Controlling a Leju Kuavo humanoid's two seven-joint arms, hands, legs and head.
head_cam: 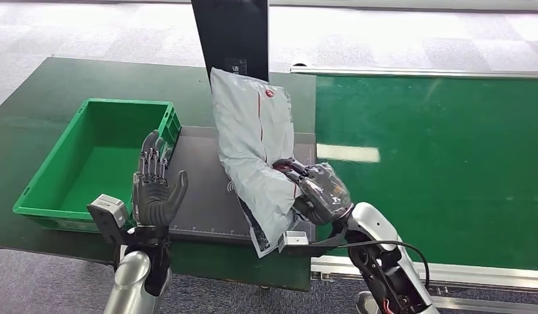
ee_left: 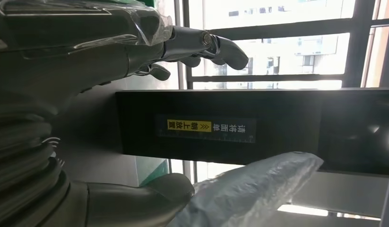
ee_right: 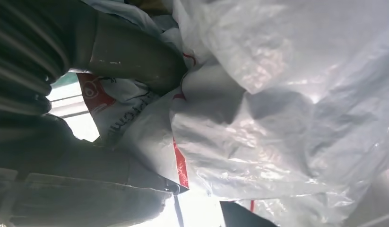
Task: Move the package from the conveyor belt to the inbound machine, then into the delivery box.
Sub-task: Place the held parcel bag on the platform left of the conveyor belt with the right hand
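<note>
My right hand [head_cam: 316, 190] grips a grey plastic package [head_cam: 256, 140] with red markings and holds it tilted over the dark grey platform of the inbound machine [head_cam: 199, 186]. The package's crinkled plastic [ee_right: 277, 104] lies close against the right hand's thumb [ee_right: 131, 56]. The machine's black upright post [head_cam: 230, 36] rises behind the package. My left hand [head_cam: 153, 190] is raised with fingers spread, holding nothing, between the green delivery box [head_cam: 96, 154] and the platform. In the left wrist view the left hand's fingers [ee_left: 202, 45] reach past the machine's black bar [ee_left: 258, 127], and an end of the package [ee_left: 254, 189] shows below.
The green conveyor belt [head_cam: 436, 163] runs along the right, edged by a metal rail [head_cam: 416, 72]. The box and machine stand on a dark green table [head_cam: 37, 98]. Grey tiled floor [head_cam: 89, 26] lies beyond. Windows [ee_left: 287, 47] show behind the machine.
</note>
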